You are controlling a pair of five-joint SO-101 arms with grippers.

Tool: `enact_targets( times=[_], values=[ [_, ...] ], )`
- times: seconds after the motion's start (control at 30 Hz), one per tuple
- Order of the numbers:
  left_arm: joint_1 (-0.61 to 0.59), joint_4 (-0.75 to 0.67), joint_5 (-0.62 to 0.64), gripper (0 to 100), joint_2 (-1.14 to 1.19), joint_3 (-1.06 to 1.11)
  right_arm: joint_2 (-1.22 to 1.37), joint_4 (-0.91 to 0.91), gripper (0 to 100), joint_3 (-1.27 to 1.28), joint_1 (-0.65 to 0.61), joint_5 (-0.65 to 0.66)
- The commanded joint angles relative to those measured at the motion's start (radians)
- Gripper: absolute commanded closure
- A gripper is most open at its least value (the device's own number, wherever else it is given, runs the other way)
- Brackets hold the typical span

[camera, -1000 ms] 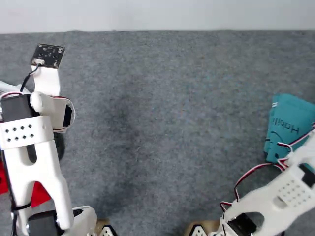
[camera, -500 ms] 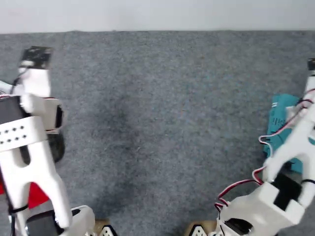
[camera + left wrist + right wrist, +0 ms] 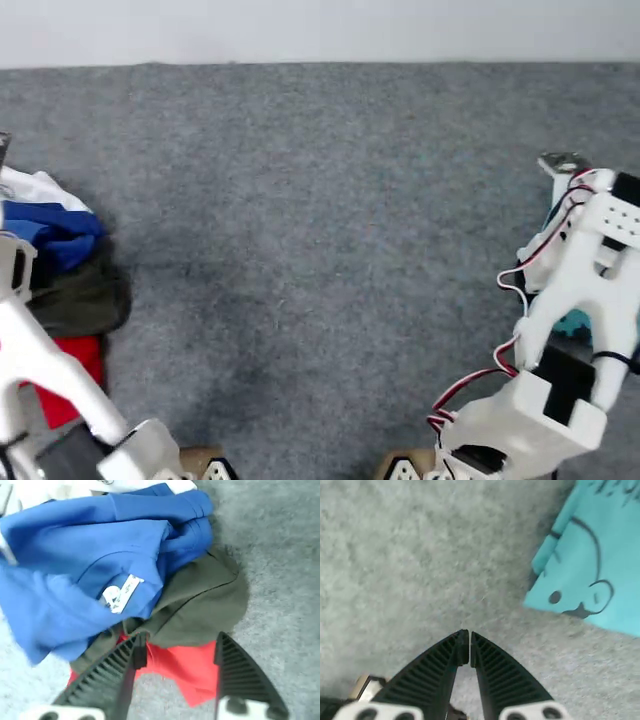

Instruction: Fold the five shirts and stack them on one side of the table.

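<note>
Left edge of the worktop (image 3: 320, 200): four unfolded shirts lie in a loose heap.
- The white shirt (image 3: 35, 185) is farthest back.
- The blue shirt (image 3: 75, 555) is crumpled over it, neck label facing up.
- The dark olive shirt (image 3: 200, 605) lies partly under the blue one.
- The red shirt (image 3: 190, 665) lies at the bottom, nearest the arm bases.

The left arm (image 3: 130, 450) leans over this heap. The left hand (image 3: 181, 640) is wide open and empty, with its jaws above the near edge of the olive and red shirts.

The middle of the worktop is grey felt.

Right side: the right arm (image 3: 565, 290) stands over the folded teal shirt (image 3: 600, 555) and covers most of it from above. The right hand (image 3: 469, 635) is fully closed, jaws touching, gripping nothing. It points at bare felt just beside the teal shirt's edge.
</note>
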Motion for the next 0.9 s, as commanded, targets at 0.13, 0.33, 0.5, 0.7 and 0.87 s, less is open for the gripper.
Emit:
enact_targets(
  times=[0.13, 0.33, 0.5, 0.7, 0.87],
  values=[
    [-0.002, -0.183, -0.021, 77, 0.196, -0.01, -0.056, 0.064, 99.0, -0.029, -0.01, -0.009],
    [0.0, -0.333, 0.032, 81, 0.275, -0.01, -0.064, 0.065, 99.0, 0.026, -0.015, -0.035],
    [0.018, -0.374, 0.054, 90, 0.339, -0.005, -0.065, 0.065, 99.0, 0.095, -0.013, -0.107],
    [0.081, -0.341, 0.057, 96, 0.39, -0.008, -0.067, 0.065, 99.0, 0.11, -0.01, -0.107],
    [0.115, -0.282, 0.061, 99, 0.39, -0.088, -0.113, 0.065, 99.0, 0.114, -0.01, -0.107]
  ],
)
